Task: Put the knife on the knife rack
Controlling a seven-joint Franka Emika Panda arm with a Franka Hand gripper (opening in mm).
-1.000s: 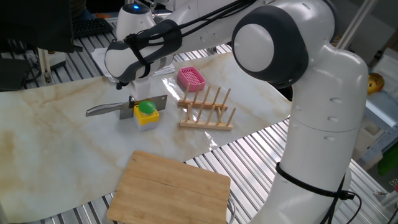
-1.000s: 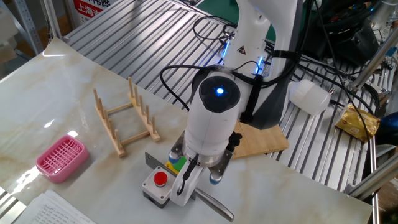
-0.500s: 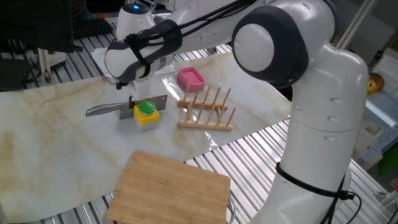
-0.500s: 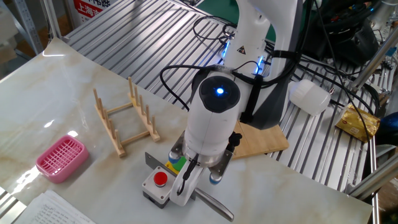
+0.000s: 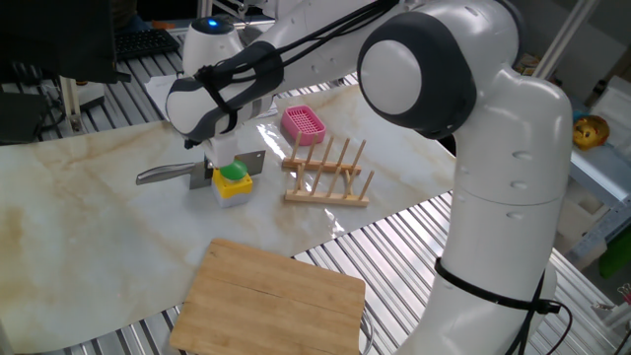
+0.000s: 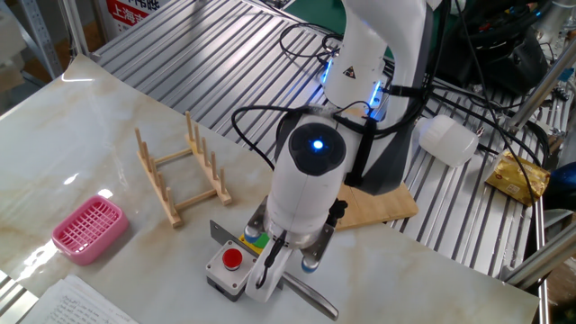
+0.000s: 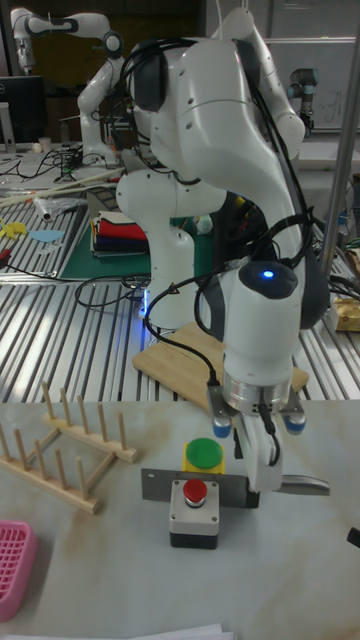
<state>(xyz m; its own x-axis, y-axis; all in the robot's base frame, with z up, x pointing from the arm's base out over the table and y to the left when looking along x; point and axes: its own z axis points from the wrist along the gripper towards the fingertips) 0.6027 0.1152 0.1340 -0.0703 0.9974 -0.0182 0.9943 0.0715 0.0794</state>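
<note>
gripper [image 7: 250, 470] down on the knife [image 5: 197, 170], open where handle meets blade | knife stands on its edge on table, long axis left-right | rack [image 5: 328, 174] sits just right, past the button box [image 5: 233, 180]

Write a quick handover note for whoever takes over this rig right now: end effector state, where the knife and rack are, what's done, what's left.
End effector: down at the knife where blade meets handle; it is open.
Knife: on its edge on the table, blade running between the green button box and the red button box, handle sticking out.
Knife rack: empty, beside the pink basket.
Done: approach to the knife.
Left: secure grip, lift, carry to the rack, set the knife on it.
</note>
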